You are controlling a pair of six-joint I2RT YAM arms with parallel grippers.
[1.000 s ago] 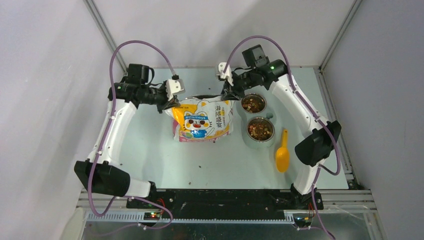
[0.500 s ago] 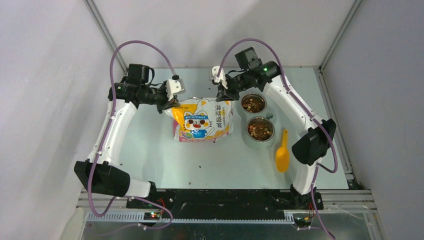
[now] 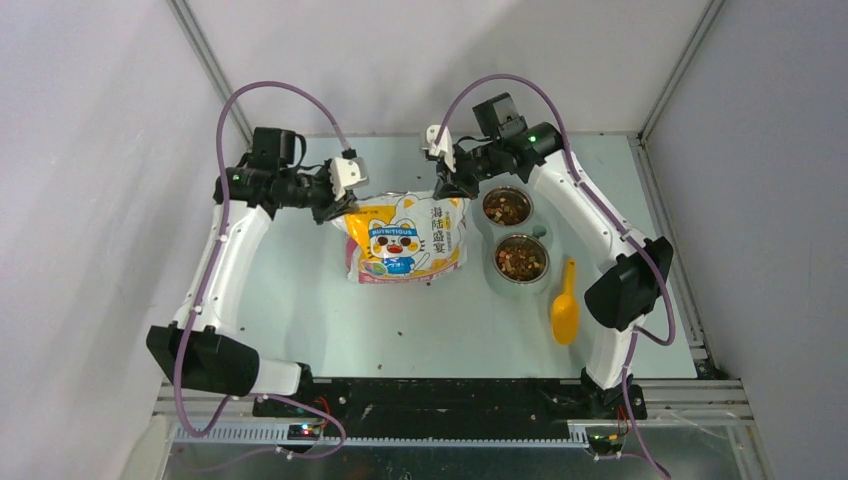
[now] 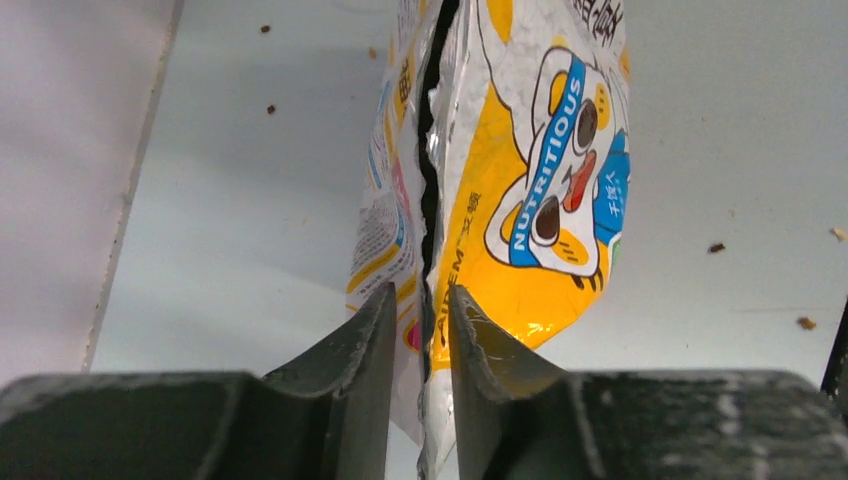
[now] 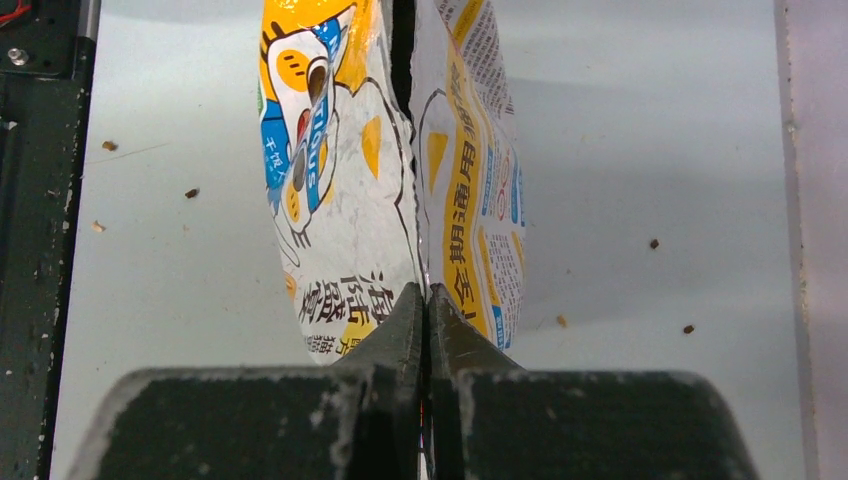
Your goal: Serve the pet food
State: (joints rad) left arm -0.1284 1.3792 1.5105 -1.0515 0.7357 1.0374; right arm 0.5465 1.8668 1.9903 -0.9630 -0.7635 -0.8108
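Observation:
The printed bag (image 3: 405,240) stands on the table (image 3: 300,290) between my two grippers. My left gripper (image 3: 337,207) is slightly open around the bag's top left edge; in the left wrist view (image 4: 418,330) the torn rim of the bag (image 4: 530,200) runs between the fingers. My right gripper (image 3: 447,190) is shut on the top right edge, and its jaws pinch the rim of the bag (image 5: 340,200) in the right wrist view (image 5: 427,310). Pet food fills two steel bowls, the far one (image 3: 507,207) and the near one (image 3: 521,262). Any kibble inside the bag is hidden.
A yellow scoop (image 3: 565,305) lies on the table right of the near bowl. A few loose pellets (image 5: 190,193) are scattered on the table. White walls close in at the back and on both sides.
My right gripper has moved a little left and back with the bag's edge. My left gripper has drawn slightly left. The bag's dark open mouth has pulled flat.

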